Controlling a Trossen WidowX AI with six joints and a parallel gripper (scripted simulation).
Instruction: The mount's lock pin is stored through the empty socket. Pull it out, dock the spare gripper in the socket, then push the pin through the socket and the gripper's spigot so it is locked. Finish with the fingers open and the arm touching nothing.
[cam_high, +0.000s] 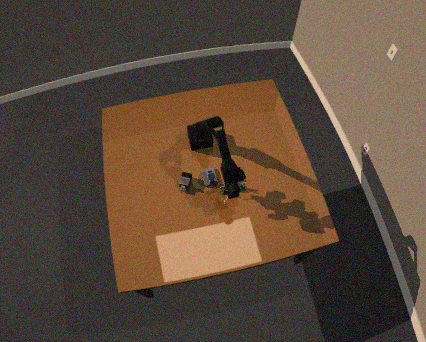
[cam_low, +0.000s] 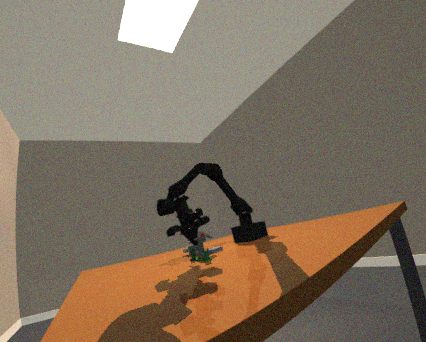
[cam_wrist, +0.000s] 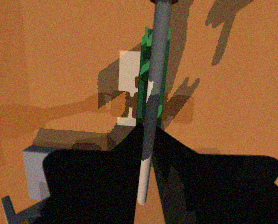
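Observation:
My gripper (cam_high: 232, 194) (cam_low: 195, 242) (cam_wrist: 145, 128) is shut on the lock pin (cam_wrist: 159, 55), a long grey rod with a dark red end at the top of the wrist view. The pin slants between the fingertips; a red spot shows beside them in the exterior view. A green part (cam_low: 200, 258) (cam_wrist: 145, 75) lies below the pin in the wrist view; whether they touch is unclear. A grey block (cam_high: 211, 178) (cam_wrist: 37, 172) stands left of the gripper. A smaller grey and black piece (cam_high: 185, 181) stands further left. Which is the mount or spare gripper, and the socket, cannot be told.
A pale rectangle (cam_high: 209, 250) lies along the table's front part. The arm's base (cam_high: 200, 137) (cam_low: 250, 232) stands behind the parts. The wooden table (cam_high: 135, 215) (cam_low: 325, 260) carries strong arm shadows to the right of the gripper.

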